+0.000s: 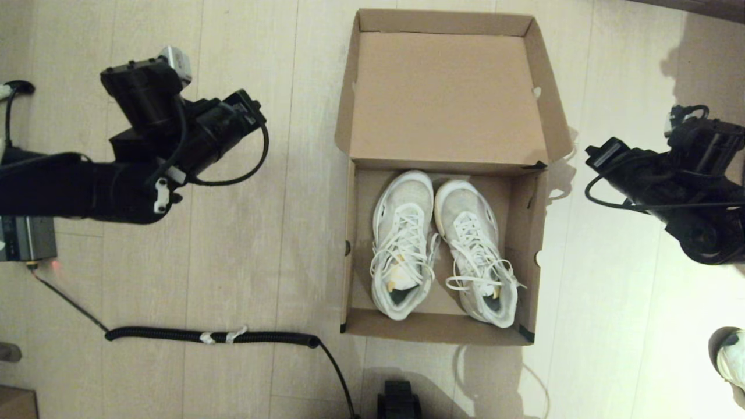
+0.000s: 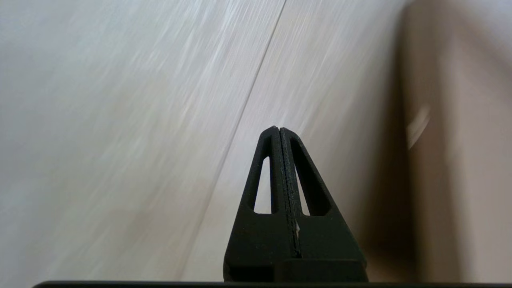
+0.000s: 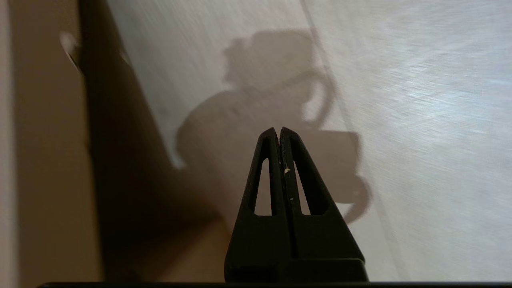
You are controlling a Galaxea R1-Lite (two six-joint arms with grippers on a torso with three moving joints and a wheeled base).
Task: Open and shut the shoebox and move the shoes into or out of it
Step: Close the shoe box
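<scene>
The brown cardboard shoebox (image 1: 527, 233) stands open on the floor, its lid (image 1: 448, 93) folded back on the far side. Both white mesh shoes lie side by side inside, toes toward the lid: one (image 1: 403, 244) on the left, the other (image 1: 478, 256) on the right. My left arm (image 1: 174, 134) hangs well left of the box and my right arm (image 1: 669, 180) just right of it. The left gripper (image 2: 278, 129) is shut and holds nothing, over bare floor with the box wall (image 2: 460, 160) beside it. The right gripper (image 3: 279, 130) is shut and holds nothing, with the box wall (image 3: 44, 160) close by.
A coiled black cable (image 1: 215, 336) lies on the floor at the near left. A grey device (image 1: 26, 238) sits at the left edge. A lone whitish shoe (image 1: 732, 358) shows at the right edge. A black part (image 1: 398, 401) sits at the near edge.
</scene>
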